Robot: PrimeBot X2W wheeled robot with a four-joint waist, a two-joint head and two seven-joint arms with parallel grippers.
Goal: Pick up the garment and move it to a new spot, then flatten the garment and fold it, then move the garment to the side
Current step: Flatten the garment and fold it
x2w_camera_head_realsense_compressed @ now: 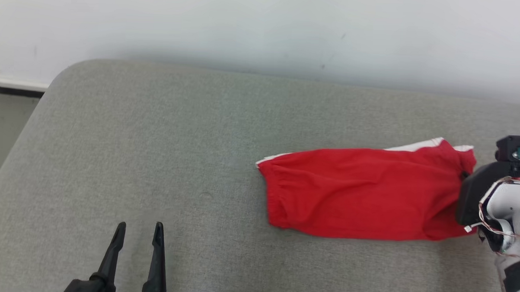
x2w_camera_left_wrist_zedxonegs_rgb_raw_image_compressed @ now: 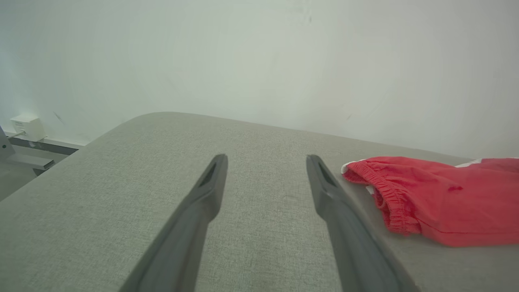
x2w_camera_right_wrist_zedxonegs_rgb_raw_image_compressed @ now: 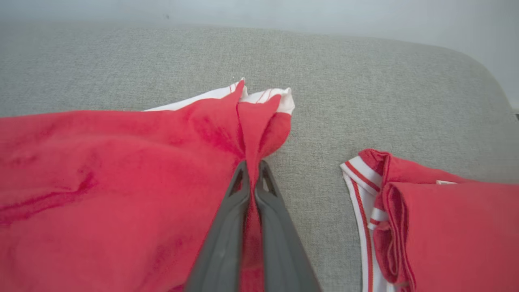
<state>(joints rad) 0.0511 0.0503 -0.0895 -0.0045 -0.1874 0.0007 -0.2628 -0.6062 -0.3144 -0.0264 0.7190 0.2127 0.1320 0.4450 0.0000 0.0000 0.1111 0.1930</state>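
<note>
garment (x2w_camera_head_realsense_compressed: pixel 366 193): red with white edging, lying on grey bench (x2w_camera_head_realsense_compressed: pixel 156 138), right of middle in head view.
right pincer (x2w_camera_right_wrist_zedxonegs_rgb_raw_image_compressed: pixel 252 168): clamped together on a raised red fold of garment, beside its white-trimmed hem.
left pincer (x2w_camera_head_realsense_compressed: pixel 139 228): fingers apart, holding nothing, over bare bench, apart from garment.
other cloth (x2w_camera_right_wrist_zedxonegs_rgb_raw_image_compressed: pixel 446 227): red, white-striped, folded, on bench near the gripped end.

The left end effector (x2w_camera_head_realsense_compressed: pixel 139 225) is down low on the robot's left side. Its two dark fingers point up and are spread wide apart. The right end effector (x2w_camera_right_wrist_zedxonegs_rgb_raw_image_compressed: pixel 253 164) has its fingers squeezed tight together, pinching a fold of the red garment (x2w_camera_right_wrist_zedxonegs_rgb_raw_image_compressed: pixel 121 174). Its white forearm (x2w_camera_head_realsense_compressed: pixel 506 206) reaches in from the right.
</note>
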